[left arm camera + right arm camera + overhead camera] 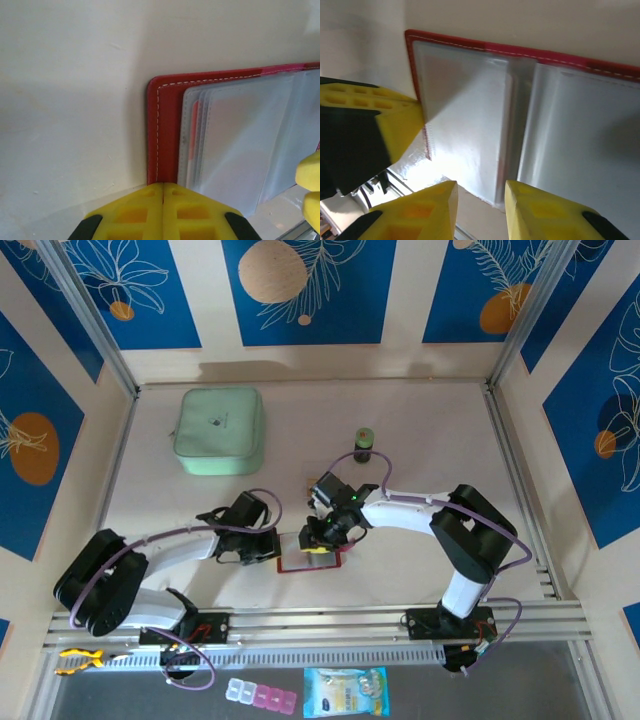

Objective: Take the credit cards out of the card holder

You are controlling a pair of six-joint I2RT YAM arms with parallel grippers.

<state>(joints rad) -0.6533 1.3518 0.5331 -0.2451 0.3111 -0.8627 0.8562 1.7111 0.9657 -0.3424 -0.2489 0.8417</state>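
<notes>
The left gripper [163, 187], fingers closed, pins the card holder [167, 125] by its left edge to the desk [75, 100] so the right gripper [481, 194], jaws parted, can enter the clear sleeves [465, 115].

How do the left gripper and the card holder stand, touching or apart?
Touching. In the left wrist view, the left gripper has its shut tips on the near edge of the card holder, on its red cover, with no gap showing.

Pale table [420, 440], mint-green pouch [220, 430], open red card holder [312, 562], small dark bottle [365, 445]
</notes>
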